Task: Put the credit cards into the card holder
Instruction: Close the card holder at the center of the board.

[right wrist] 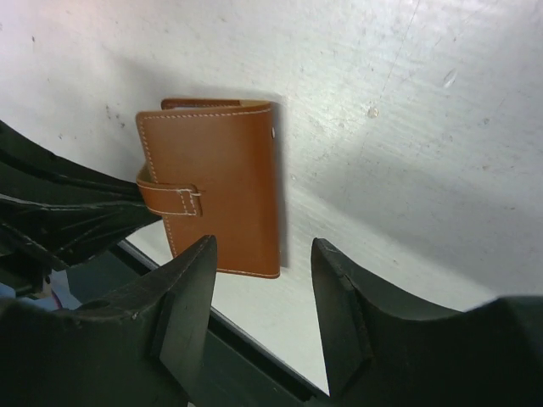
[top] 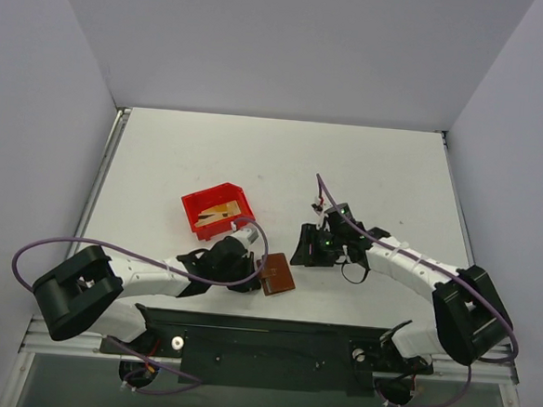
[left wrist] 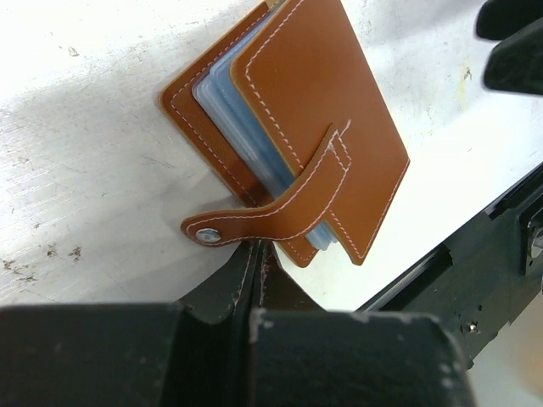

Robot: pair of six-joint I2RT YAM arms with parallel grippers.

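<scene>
The brown card holder point(top: 278, 278) lies folded near the table's front edge, its strap tab point(left wrist: 280, 212) wrapped across the cover and light blue pocket panels point(left wrist: 222, 102) showing at its edges. My left gripper point(top: 251, 278) is shut, its tips point(left wrist: 254, 251) right against the strap's snap end. My right gripper point(top: 308, 247) hangs open to the holder's right with nothing between its fingers point(right wrist: 191, 292); the holder point(right wrist: 216, 186) lies just beyond them. Gold-tan credit cards point(top: 221, 212) lie in the red bin point(top: 196, 219).
The red bin stands just behind the left gripper. A black mounting rail point(top: 271, 339) runs along the table's near edge, close to the holder. Grey walls enclose the table on three sides.
</scene>
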